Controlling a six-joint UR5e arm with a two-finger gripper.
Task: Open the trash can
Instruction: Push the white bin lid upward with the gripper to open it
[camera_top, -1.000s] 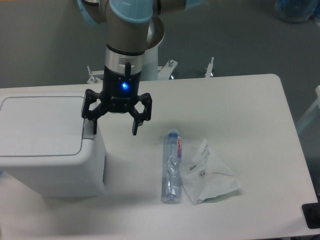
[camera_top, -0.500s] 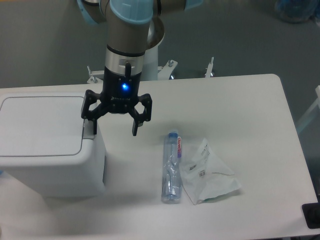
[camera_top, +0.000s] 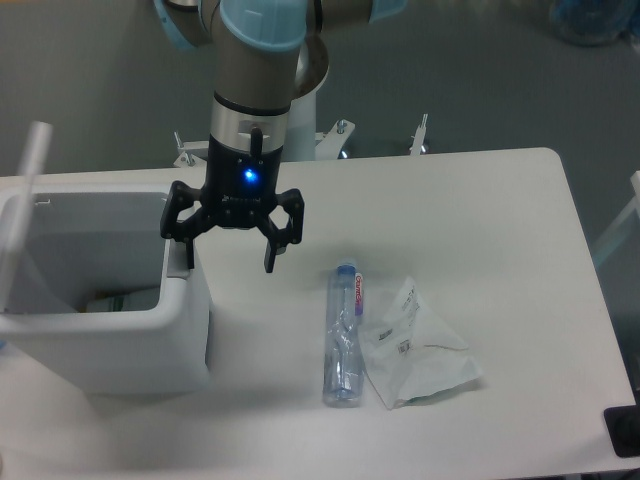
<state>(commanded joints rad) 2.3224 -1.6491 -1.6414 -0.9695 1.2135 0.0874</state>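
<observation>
The large boxy white plastic trash can (camera_top: 105, 335) with rounded corners sits at the left end of the white table (camera_top: 480, 210); its flat white hinged lid (camera_top: 22, 205) stands swung up at the far left edge, blurred, so the hollow inside is exposed; some pale, greenish contents lie at the bottom, too dim to identify; the small grey push tab (camera_top: 177, 262) shows on the bin's right rim. The black two-finger gripper (camera_top: 226, 258) on the grey and light-blue arm hangs at the bin's right rim with a blue light glowing on its body; its fingers are spread wide and hold nothing; the left fingertip (camera_top: 189, 258) sits right at the grey tab, though contact cannot be judged, and the right one hangs over bare table. To the right, a clear plastic bottle (camera_top: 344, 334) with a blue cap lies on its side; a crumpled clear plastic bag (camera_top: 417, 347) lies just beside it, touching or nearly so.
</observation>
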